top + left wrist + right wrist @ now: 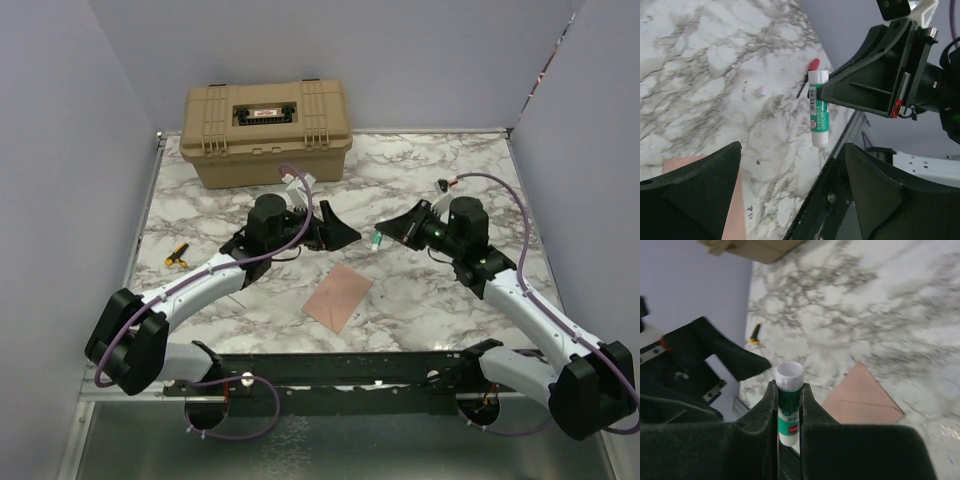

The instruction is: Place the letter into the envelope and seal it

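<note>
The right hand is clamped on a green-labelled glue stick, its white end poking past the fingertips. Facing it, just beyond the stick, the left hand stands wide apart and empty. The envelope lies flat on the table below and between both hands. No separate letter shows, so I cannot tell whether it is inside. The pinch looks narrow: a pull by the left hand could twist the stick loose.

A big tan box sits at the far side of the marble table. A small yellow tool lies left. A green-and-white glue stick is up above the middle.
</note>
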Motion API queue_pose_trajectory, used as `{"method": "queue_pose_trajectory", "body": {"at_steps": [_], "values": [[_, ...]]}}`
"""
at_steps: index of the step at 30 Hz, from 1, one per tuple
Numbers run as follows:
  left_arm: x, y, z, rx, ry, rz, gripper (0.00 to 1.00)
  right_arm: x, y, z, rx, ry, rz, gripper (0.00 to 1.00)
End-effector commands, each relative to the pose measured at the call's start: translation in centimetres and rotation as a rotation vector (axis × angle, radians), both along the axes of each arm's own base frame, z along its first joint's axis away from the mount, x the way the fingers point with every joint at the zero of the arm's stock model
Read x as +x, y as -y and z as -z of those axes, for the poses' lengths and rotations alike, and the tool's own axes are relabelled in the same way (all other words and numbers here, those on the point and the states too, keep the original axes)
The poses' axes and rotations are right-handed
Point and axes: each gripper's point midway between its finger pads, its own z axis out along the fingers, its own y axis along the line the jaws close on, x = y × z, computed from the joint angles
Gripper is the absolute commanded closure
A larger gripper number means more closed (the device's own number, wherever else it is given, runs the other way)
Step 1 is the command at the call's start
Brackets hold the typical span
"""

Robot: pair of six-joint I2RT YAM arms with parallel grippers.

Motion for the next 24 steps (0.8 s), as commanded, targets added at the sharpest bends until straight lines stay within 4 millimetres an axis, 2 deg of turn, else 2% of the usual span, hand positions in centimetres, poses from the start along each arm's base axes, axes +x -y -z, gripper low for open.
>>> {"method": "queue_pose_trajectory", "body": {"at_steps": [1,8,9,13,15,20,21,24], "values": [[-1.9,2.9,-4.1,-0.140,0.043,0.138,0.15,-2.1,-4.0,-7.3,0.167,0.295,-0.303,1.00],[-2.5,4.8,-5.3,-0.206,0.033,0.177,0.17,-3.4,-5.3,-9.0,0.239,0.354,-0.394,1.00],[-2.5,5.0,-5.4,-0.215,0.029,0.183,0.20,-3.4,-5.3,-9.0,0.241,0.351,-0.394,1.00],[-2.4,5.5,-4.8,-0.226,-0.005,0.186,0.42,-3.8,-5.3,-9.1,0.256,0.350,-0.398,1.00],[-2.3,5.5,-4.8,-0.235,-0.011,0.181,0.46,-3.9,-5.2,-8.8,0.254,0.342,-0.401,1.00],[-2.3,5.5,-4.8,-0.239,-0.008,0.184,0.46,-4.1,-5.1,-7.9,0.238,0.321,-0.399,1.00],[-2.4,5.5,-4.8,-0.238,-0.008,0.186,0.49,-4.1,-5.1,-7.8,0.234,0.315,-0.397,1.00],[-2.5,5.7,-4.3,-0.231,-0.019,0.203,0.67,-4.1,-5.0,-7.6,0.223,0.307,-0.398,1.00]]}}
